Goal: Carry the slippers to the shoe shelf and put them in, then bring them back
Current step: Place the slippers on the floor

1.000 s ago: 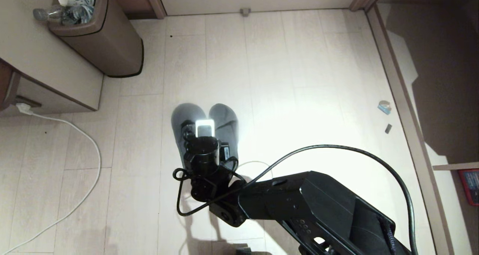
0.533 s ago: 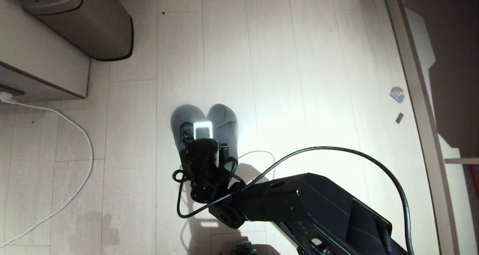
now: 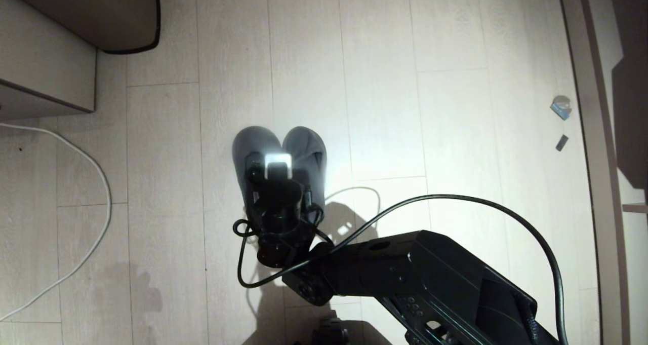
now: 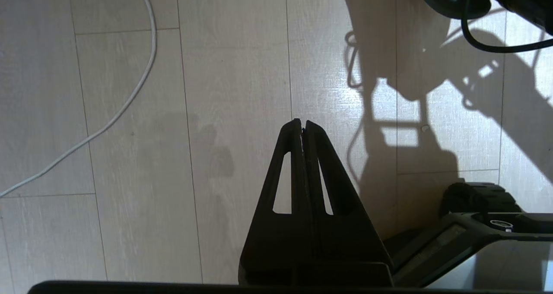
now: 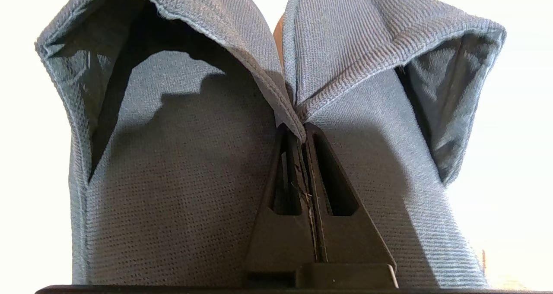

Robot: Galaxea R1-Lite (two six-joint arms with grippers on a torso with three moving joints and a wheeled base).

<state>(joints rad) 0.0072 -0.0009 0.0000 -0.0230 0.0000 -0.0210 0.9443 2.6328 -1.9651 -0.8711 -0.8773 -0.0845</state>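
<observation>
1. The slippers [image 3: 278,152] sit side by side as a pair, toes pointing away from the robot, out over the middle of the pale plank floor [image 3: 379,81]. In the right wrist view you can see both grey fabric uppers [image 5: 276,48] pressed together along their inner edges.
2. The right gripper [image 5: 304,134] has its fingers [image 5: 319,190] pinched tight on those two inner edges, right where the slippers meet, so it's holding both at once. From the head view the black right arm [image 3: 405,279] reaches in from the lower right, with a bright wrist light glaring on the slippers.
3. Can't tell if the soles touch the floor or hang just above it.
4. The left gripper [image 4: 302,123] points down at bare floor, fingers [image 4: 322,164] squeezed together with nothing between them.
5. A white cable [image 3: 96,183] curves across the floor on the left, and a thick black cable [image 3: 481,203] loops off the right arm.
6. Top left there's the corner of a pale cabinet [image 3: 45,66] with a brown bin [image 3: 111,10] next to it. Two small scraps [image 3: 561,107] lie near the right wall edge.
</observation>
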